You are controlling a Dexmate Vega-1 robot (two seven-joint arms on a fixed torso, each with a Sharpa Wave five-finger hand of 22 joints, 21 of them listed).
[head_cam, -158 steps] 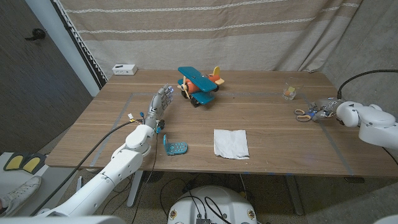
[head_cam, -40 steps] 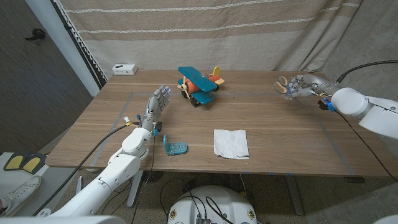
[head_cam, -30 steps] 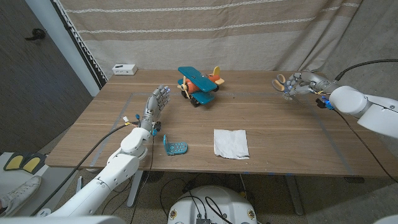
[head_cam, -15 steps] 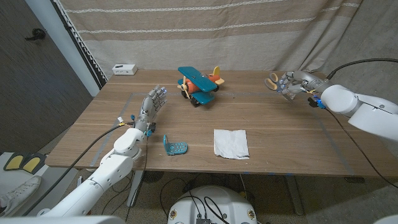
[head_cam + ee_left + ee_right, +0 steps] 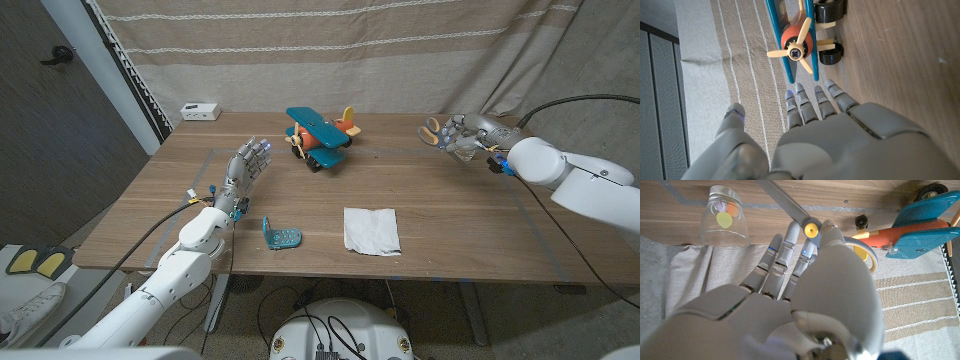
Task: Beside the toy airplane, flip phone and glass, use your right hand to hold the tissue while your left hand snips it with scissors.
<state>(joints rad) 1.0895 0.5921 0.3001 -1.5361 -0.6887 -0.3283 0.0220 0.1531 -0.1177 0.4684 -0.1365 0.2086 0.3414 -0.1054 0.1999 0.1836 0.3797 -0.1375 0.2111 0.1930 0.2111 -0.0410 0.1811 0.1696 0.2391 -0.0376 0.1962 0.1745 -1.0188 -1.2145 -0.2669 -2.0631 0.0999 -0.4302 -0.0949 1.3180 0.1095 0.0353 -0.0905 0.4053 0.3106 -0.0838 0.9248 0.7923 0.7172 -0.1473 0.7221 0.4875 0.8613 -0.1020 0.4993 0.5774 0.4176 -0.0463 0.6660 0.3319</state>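
Observation:
A white tissue lies flat near the table's front edge. The teal flip phone stands open to its left. Further back sits the blue and orange toy airplane. My right hand hovers at the far right and grips orange-handled scissors, blades pointing past the glass, which holds small coloured bits. My left hand is raised left of the airplane, fingers apart and holding nothing.
A small white box sits at the far left corner. Tape lines mark a rectangle on the wooden table. A striped curtain hangs behind it.
My right hand picked the scissors up from the right side of the table and carried them back and leftward, above the glass. My left hand shifted slightly left.

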